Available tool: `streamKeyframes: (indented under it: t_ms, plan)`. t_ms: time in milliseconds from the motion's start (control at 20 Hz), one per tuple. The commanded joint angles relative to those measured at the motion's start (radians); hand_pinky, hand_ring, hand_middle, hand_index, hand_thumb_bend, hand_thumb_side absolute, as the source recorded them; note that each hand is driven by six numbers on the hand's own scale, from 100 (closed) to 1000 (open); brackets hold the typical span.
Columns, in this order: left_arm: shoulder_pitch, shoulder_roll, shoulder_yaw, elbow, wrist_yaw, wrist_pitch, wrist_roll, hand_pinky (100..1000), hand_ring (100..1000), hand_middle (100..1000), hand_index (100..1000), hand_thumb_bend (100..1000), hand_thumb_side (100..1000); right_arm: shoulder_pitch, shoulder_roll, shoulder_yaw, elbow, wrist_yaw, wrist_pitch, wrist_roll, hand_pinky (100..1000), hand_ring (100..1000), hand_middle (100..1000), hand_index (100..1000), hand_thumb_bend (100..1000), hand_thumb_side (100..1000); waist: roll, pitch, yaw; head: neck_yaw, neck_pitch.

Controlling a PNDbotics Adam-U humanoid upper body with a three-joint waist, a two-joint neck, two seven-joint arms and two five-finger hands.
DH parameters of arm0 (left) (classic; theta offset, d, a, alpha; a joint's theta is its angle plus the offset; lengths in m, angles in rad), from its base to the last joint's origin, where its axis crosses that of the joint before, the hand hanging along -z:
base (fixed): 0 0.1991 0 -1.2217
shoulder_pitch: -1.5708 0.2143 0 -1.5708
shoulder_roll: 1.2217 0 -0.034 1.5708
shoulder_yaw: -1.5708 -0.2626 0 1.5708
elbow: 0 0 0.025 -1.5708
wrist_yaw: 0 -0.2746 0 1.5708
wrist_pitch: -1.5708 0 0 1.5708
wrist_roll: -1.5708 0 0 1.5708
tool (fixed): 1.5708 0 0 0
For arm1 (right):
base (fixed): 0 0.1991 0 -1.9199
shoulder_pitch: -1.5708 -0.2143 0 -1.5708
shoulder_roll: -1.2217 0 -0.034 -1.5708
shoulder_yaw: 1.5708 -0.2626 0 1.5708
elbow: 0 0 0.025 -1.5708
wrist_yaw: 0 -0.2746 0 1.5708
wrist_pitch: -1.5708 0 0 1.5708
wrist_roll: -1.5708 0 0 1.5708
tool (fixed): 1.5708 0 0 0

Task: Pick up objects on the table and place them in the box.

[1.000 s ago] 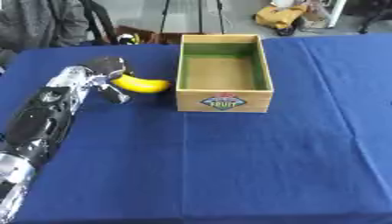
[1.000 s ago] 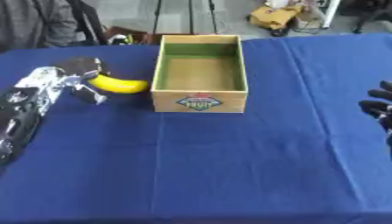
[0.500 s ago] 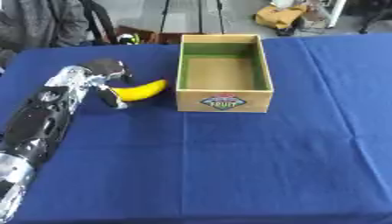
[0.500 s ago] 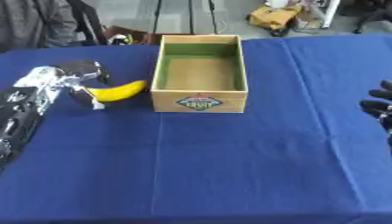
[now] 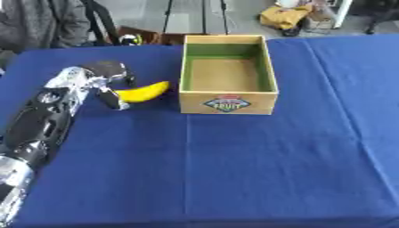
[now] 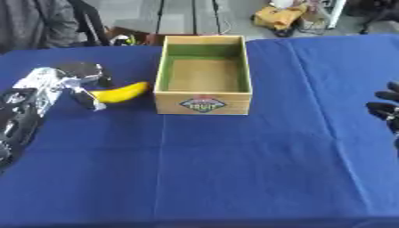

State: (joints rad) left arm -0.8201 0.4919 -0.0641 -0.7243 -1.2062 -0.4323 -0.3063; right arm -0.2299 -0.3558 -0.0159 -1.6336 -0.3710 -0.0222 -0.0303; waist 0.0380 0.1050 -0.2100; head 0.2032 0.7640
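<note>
A yellow banana [image 5: 143, 92] lies just left of the box, its free end tilted up toward the box wall. My left hand [image 5: 108, 81] is open at the banana's left end, with the arm running down to the lower left corner. The wooden box [image 5: 227, 103] stands at the middle rear of the blue table, open at the top, with a green inner lining and nothing showing inside. My right hand [image 6: 387, 109] shows only as dark fingers at the right edge of the right eye view, far from the box.
A blue cloth [image 5: 234, 169] covers the table. Beyond the far edge are a seated person in grey [image 5: 39, 22], tripod legs [image 5: 165, 15] and a yellow bag [image 5: 284, 15] on the floor.
My left hand has barely moved, and the banana has turned, so its free end now points up toward the box. The right hand has not moved.
</note>
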Motion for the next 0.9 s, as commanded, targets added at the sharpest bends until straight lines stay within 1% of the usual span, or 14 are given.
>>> streamKeyframes:
  t_ms: [50,150,200,250,550,750,900]
  plan:
    - [-0.025,0.029,0.005,-0.013,0.005,0.002,0.011,749,629,553,666,389,284,-0.017,-0.013,-0.008,-0.011,-0.004,-0.002,0.003,812,668,672,797,100,989,-0.003,-0.015,0.001,-0.001,0.004]
    - [-0.026,0.029,0.007,-0.014,0.004,0.006,0.023,725,585,508,618,327,249,-0.017,-0.013,-0.008,-0.011,-0.004,-0.002,0.003,812,668,671,797,100,989,-0.003,-0.016,0.001,-0.001,0.004]
    - [-0.026,0.028,0.007,-0.014,0.003,0.009,0.031,725,585,508,618,327,249,-0.018,-0.013,-0.008,-0.011,-0.004,-0.002,0.003,812,668,671,797,100,989,-0.003,-0.016,0.001,-0.001,0.004]
    - [-0.026,0.028,0.007,-0.014,0.003,0.012,0.038,716,575,498,605,289,238,-0.018,-0.013,-0.008,-0.011,-0.003,-0.002,0.003,812,667,671,797,100,990,-0.003,-0.016,0.001,-0.001,0.004]
    - [-0.028,0.030,0.011,-0.016,0.011,0.020,0.066,712,566,488,592,266,234,-0.018,-0.013,-0.008,-0.011,-0.003,-0.002,0.003,813,667,671,797,100,990,-0.003,-0.015,0.001,-0.002,0.003]
    - [-0.034,0.036,0.020,-0.029,0.036,0.022,0.071,712,563,482,584,254,235,-0.017,-0.013,-0.009,-0.011,-0.003,-0.003,0.003,813,667,671,797,100,990,-0.004,-0.016,0.001,-0.003,0.003]
    - [-0.041,0.042,0.024,-0.045,0.057,0.025,0.067,714,564,483,585,262,237,-0.017,-0.013,-0.009,-0.011,-0.002,-0.003,0.003,813,667,671,797,100,990,-0.003,-0.016,0.002,-0.003,0.002]
